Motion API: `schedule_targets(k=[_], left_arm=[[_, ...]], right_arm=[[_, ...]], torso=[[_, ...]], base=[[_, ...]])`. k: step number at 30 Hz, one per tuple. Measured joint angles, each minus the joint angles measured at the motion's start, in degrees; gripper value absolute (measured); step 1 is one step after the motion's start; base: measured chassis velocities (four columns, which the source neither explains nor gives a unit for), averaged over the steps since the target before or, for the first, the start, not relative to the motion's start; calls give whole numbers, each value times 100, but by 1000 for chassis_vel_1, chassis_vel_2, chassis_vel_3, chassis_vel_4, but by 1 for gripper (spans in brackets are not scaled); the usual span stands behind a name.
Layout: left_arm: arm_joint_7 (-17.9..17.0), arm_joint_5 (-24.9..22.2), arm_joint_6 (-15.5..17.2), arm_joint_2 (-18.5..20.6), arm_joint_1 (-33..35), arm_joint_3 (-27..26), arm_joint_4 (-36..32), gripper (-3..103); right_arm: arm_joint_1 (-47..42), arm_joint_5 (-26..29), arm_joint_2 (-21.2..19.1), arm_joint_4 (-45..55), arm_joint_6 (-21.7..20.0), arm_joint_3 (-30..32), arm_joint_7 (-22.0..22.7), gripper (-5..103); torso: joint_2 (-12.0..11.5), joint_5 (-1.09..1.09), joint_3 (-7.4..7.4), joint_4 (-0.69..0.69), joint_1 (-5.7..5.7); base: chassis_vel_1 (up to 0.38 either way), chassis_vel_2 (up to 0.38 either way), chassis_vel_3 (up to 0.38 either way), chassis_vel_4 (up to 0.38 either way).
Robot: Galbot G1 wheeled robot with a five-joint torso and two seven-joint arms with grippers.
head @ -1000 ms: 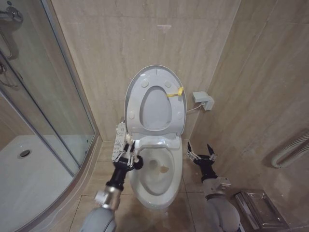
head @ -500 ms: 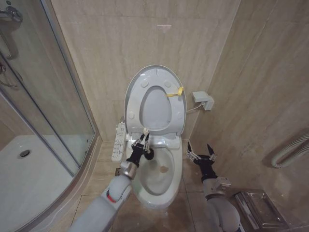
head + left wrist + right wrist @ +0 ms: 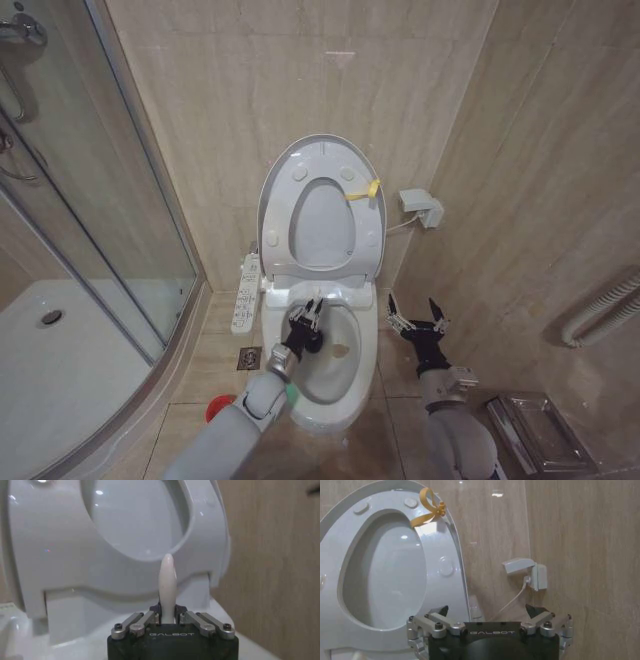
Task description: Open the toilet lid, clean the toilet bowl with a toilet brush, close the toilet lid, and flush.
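2 tiled walls [image 3: 300, 90] meet in the corner behind the toilet, and 1 glass shower screen [image 3: 100, 200] curves along the robot's left, with 1 white shower tray [image 3: 60, 370] beneath it.

1 toilet lid [image 3: 322, 205] stands upright against the wall, its underside facing out, with the seat ring raised flat against it; 1 yellow tag [image 3: 365, 190] hangs at its edge on the robot's right. Below it lies 1 toilet bowl [image 3: 335, 380], open, with 1 brownish stain [image 3: 340, 351] inside.

2 arms reach forward. The left gripper [image 3: 306, 322] hovers over the far-left part of the bowl, its fingers pinching the thin white handle of 1 toilet brush [image 3: 167, 585]; the handle stands up between the fingers, and the dark head hangs just below the gripper, over the basin. The right gripper [image 3: 418, 322] waits beside the bowl on the robot's right, fingers spread apart and holding nothing.

1 long white control panel [image 3: 245, 292] sits along the bowl's left side. 1 metal rack [image 3: 535, 432] lies on the floor at the right. 1 wall socket [image 3: 421, 208] with a plugged cable is fixed right of the lid. 1 red holder cup [image 3: 219, 408] peeks out on the floor behind the left arm.
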Motion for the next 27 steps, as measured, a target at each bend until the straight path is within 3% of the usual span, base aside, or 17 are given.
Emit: schedule_targets(k=[3,14,18,27], left_arm=[[159,162,-244,-81,-20,135,358,18],[279,423,-517,-236,-128,193,893,18],[275,395,-509,-261,-222,236,731,18],[175,171,-85,-294,-354,413,-134,18]], right_arm=[[0,0,0,0,0,0,0,100],[0,0,0,0,0,0,0,100],[0,0,0,0,0,0,0,100],[0,0,0,0,0,0,0,100]], torso=[[0,-1,0,-1,0],[0,-1,0,0,0],[0,0,0,-1,0],[1,0,0,-1,0]], base=[[0,0,0,0],[0,0,0,0],[0,0,0,0],[0,0,0,0]])
